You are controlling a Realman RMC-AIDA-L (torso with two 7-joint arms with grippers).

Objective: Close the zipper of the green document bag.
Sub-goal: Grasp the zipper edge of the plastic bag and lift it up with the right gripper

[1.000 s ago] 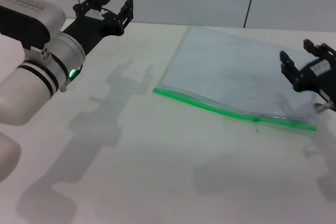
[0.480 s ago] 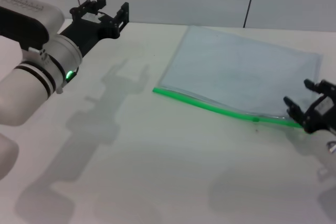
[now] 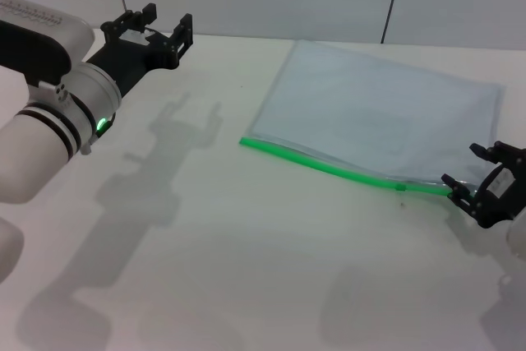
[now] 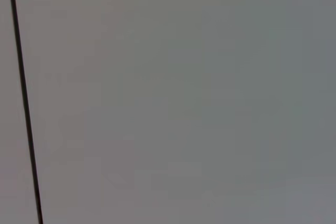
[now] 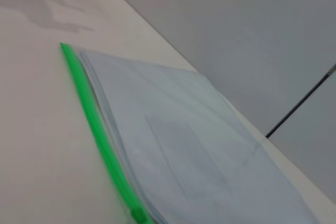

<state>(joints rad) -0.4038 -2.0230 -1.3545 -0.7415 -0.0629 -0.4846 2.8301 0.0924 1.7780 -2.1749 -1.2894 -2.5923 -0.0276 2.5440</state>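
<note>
Nearest to the robot, the white table (image 3: 246, 269) carries only the shadows of the arms. A little farther, at the right edge of the head view, the right gripper (image 3: 485, 192) is low over the table, at the right end of the zipper (image 3: 329, 168). Its fingers stand apart around that end of the green strip. I cannot tell if they touch it, and they are not closed on it.

The zipper runs along the near long edge of the green document bag (image 3: 378, 113), which lies flat on the right half of the table. The small green slider (image 3: 401, 187) sits on the strip, near its right end and just beside the right gripper. The right wrist view shows the green strip (image 5: 97, 124) and the pale layers of the bag (image 5: 189, 156), slightly separated next to it. So I judge that most of the mouth is not yet closed.

My judgement is that the task is at its beginning. The corner must first be gripped or held down. Then the slider must be taken and drawn along the whole strip toward the left end.

Farthest, the left gripper (image 3: 156, 26) hangs above the far left part of the table, well apart from the bag, with its fingers wide. Its wrist camera shows only a plain wall.
</note>
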